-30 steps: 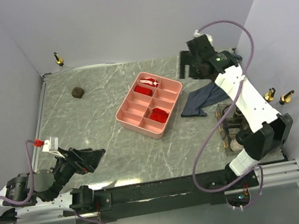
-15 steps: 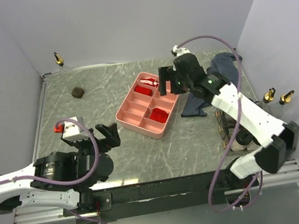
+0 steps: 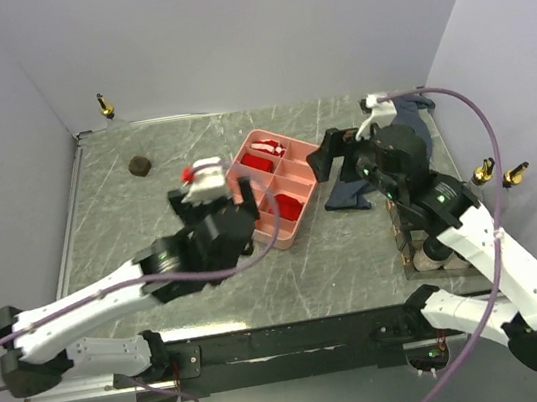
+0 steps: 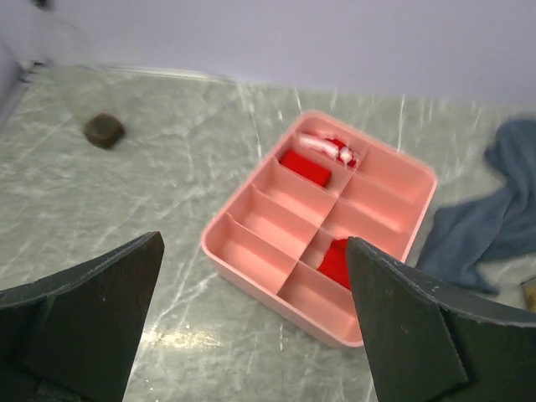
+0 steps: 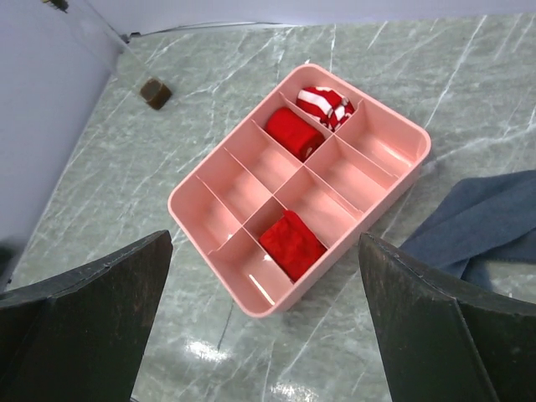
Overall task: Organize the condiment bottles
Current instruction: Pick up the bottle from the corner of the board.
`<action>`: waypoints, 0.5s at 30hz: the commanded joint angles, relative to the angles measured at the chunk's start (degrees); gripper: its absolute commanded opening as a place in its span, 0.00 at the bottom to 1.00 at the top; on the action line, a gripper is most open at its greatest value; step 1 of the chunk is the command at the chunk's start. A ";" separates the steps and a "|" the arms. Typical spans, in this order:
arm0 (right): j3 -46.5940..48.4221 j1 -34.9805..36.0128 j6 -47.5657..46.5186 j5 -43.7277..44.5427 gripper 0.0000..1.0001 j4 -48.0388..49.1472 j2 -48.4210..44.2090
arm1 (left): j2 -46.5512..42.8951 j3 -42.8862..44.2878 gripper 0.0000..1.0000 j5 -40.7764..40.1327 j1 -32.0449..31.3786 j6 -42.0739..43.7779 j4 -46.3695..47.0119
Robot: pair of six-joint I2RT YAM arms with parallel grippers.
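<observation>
A clear bottle with a gold spout and dark-brown contents at the bottom stands at the back left; it also shows in the left wrist view (image 4: 105,130) and the right wrist view (image 5: 155,92). Two gold-spouted bottles (image 3: 498,172) stand by the right wall. Several more bottles sit in a dark rack (image 3: 418,239) at the near right, partly hidden by the right arm. My left gripper (image 3: 216,204) is open and empty just left of the pink tray. My right gripper (image 3: 343,159) is open and empty over the tray's right side.
The pink divided tray (image 3: 315,176) lies mid-table with red cloth pieces and a red-and-white striped piece in some compartments; it shows in both wrist views (image 4: 251,268) (image 5: 251,306). A blue-grey cloth (image 3: 360,187) lies right of it. Walls close the left, back and right.
My left arm swung up from the near left to the tray's left side. My right arm came from the back right corner over the tray, then drew back to its right side.
</observation>
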 commanded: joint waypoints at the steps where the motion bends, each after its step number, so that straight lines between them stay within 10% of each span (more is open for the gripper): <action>1: -3.90 -0.01 -1.10 -0.84 1.00 4.96 -5.85 | 4.01 0.34 0.97 22.61 14.52 12.11 18.31; 15: -10.06 -0.19 -3.04 -2.16 1.00 8.92 -14.12 | 23.06 11.40 0.97 48.03 62.89 13.86 30.12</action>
